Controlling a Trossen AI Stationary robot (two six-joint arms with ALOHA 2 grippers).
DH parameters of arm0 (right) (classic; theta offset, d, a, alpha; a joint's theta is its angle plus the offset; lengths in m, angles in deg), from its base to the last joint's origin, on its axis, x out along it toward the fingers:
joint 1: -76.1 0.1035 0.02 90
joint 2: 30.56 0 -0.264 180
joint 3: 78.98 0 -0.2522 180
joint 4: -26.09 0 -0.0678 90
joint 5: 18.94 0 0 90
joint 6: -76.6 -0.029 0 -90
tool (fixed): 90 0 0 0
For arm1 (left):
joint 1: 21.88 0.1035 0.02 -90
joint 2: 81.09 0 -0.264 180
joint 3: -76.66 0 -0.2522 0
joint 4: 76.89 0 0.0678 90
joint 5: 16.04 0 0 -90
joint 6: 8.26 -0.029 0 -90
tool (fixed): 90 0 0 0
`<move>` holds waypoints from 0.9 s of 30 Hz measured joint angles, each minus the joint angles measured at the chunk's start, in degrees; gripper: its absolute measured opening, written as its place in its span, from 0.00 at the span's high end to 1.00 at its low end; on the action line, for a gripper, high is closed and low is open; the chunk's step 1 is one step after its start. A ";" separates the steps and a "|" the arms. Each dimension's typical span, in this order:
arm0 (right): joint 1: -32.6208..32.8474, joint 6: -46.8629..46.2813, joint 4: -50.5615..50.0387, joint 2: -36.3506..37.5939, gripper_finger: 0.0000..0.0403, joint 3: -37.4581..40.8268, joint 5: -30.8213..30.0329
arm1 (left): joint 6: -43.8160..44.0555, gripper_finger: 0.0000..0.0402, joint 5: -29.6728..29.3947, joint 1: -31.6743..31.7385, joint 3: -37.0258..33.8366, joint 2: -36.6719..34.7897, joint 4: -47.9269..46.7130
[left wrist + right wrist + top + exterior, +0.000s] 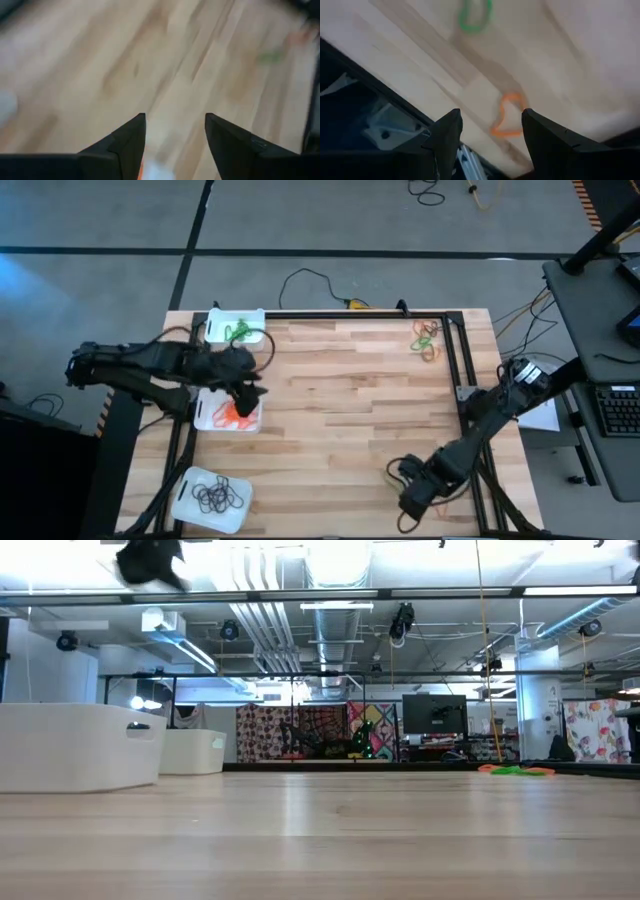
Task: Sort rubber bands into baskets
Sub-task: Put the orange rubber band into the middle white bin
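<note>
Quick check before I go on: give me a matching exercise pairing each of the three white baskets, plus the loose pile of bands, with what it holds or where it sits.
Things:
1. Far white plastic basket
2. Middle white plastic basket
3. Near white plastic basket
4. Loose pile of rubber bands

Descriptions:
A. Holds black bands
B. On bare wood at the far right corner
C. Holds green bands
D. Holds orange bands, under the left gripper

Pairs: 1-C, 2-D, 3-A, 4-B

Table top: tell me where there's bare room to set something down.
The wooden table is bare across its middle, between the three baskets along the left edge and the loose rubber bands at the far right corner. It is crowded around the middle basket, where the left gripper hovers.
</note>
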 joint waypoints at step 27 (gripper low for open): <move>6.16 -17.59 20.75 -10.55 0.72 10.87 15.42 | -10.53 0.40 -3.15 -4.52 -1.53 5.20 32.48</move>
